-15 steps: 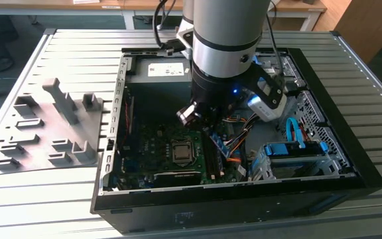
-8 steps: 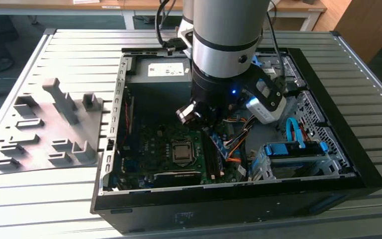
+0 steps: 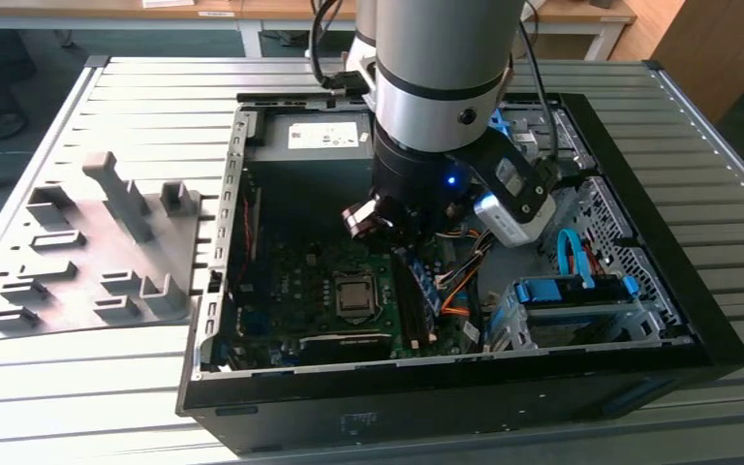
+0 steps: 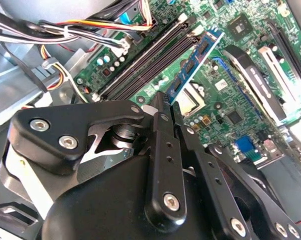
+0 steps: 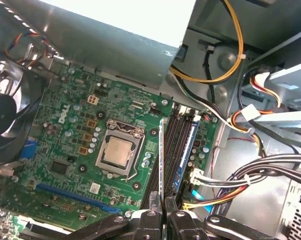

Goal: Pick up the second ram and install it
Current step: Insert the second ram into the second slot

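We see the gripper (image 5: 163, 207) closed tight on the second ram (image 5: 163, 160), pinching one end so the stick stands on edge and reaches out over the green motherboard (image 5: 65, 130). In both wrist views the ram sits between the CPU socket (image 5: 118, 152) and the black memory slots (image 5: 178, 145), just beside the nearest slot; we cannot tell whether it touches. In the exterior view the arm (image 3: 437, 58) reaches down into the open computer case (image 3: 224, 242), with the grey moulded tray (image 3: 75, 262) lying on the slatted surface (image 3: 152, 82) toward the exterior view's left
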`<state>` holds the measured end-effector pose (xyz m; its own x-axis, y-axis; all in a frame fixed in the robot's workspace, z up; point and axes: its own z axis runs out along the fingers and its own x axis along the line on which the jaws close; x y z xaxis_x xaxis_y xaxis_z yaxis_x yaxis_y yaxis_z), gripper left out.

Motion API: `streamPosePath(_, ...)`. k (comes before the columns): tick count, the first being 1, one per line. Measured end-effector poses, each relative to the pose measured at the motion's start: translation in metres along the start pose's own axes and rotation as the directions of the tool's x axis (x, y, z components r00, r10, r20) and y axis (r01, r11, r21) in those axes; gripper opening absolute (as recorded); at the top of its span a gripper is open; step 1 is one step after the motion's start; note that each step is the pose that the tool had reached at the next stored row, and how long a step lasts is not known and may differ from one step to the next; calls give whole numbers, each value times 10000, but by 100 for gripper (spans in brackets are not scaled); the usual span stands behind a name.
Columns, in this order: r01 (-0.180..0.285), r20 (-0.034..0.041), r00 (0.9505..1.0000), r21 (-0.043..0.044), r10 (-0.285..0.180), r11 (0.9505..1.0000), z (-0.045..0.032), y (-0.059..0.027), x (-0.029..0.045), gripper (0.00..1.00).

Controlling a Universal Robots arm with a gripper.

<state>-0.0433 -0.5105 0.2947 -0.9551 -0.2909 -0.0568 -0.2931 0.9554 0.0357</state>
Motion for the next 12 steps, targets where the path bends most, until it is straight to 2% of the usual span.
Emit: streamPosePath(12,-412,17,9992,21,411,9992,2,0,0,14)
